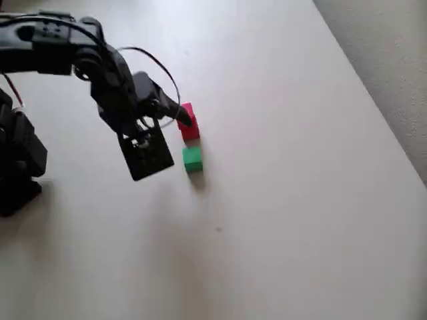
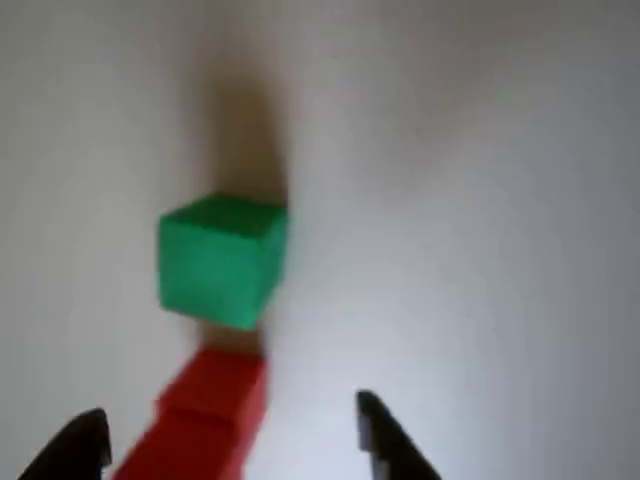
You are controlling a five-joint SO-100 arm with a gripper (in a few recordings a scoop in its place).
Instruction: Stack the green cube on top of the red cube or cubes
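Jaws spread over red cubes [image 2: 205, 425], green cube [image 2: 220, 260] beside (no writing).

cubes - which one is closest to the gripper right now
The red cubes, not the green cube. In the overhead view the gripper tip is right at the red; in the wrist view the red lies between the open fingers, the green beyond.

Black arm [image 1: 100, 73] stretched over table, gripper [image 2: 235, 440] jaws apart, empty
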